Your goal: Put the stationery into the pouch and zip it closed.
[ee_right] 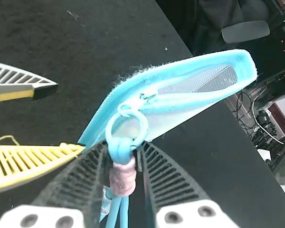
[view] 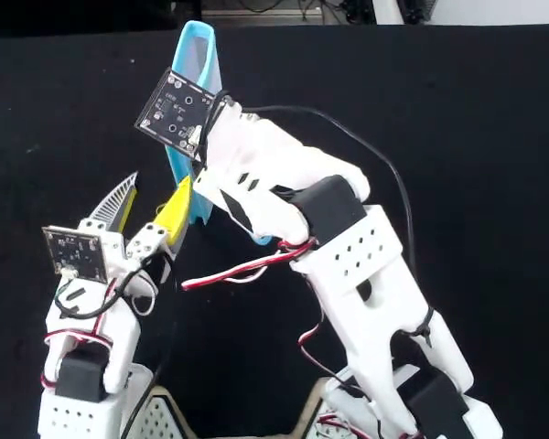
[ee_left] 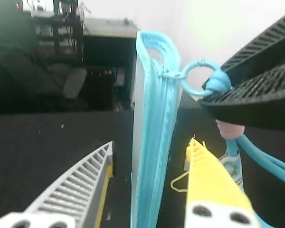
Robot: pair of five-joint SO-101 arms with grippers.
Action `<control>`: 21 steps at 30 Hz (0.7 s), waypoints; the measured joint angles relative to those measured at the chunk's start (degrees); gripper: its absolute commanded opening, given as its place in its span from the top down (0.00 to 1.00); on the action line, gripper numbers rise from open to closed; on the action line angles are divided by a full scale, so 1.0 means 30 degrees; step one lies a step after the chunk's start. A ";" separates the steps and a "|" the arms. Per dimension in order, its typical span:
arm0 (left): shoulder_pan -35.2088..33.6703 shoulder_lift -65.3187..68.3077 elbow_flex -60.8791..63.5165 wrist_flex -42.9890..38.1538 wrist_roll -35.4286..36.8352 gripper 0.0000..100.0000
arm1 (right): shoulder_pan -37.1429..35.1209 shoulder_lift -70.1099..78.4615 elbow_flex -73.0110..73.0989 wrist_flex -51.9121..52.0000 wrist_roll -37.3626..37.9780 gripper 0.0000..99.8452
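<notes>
Pouch [ee_right: 190,90] stands on edge, contents hidden; right tool [ee_right: 122,156] pinches its zipper cord [ee_right: 120,142]; left tool [ee_left: 151,146] spread.

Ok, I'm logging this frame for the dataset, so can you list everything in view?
pouch: 1, light blue, upright on its edge, mid-scene.
pull cord: 1, light blue with a ring and a pink bead, at the pouch's zipper.
table: 1, black, under everything.
chair: 1, grey, in the room beyond the table.
left gripper: 1, one yellow finger and one grey, open, one either side of the pouch.
right gripper: 1, black fingers, shut on the pull cord.
</notes>
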 measured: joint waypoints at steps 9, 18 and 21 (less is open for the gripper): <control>0.0645 0.0117 0.0996 -0.2755 -0.0176 0.75 | 0.0000 0.0000 0.0000 0.0000 0.0000 0.99; 0.1084 0.0147 0.1905 -0.4894 -0.0176 0.75 | 0.0000 0.0000 0.0000 0.0000 0.0000 0.99; 0.1084 0.0938 0.1905 -0.5099 -0.0205 0.75 | 0.0000 -0.0264 0.0059 0.0000 0.0000 0.99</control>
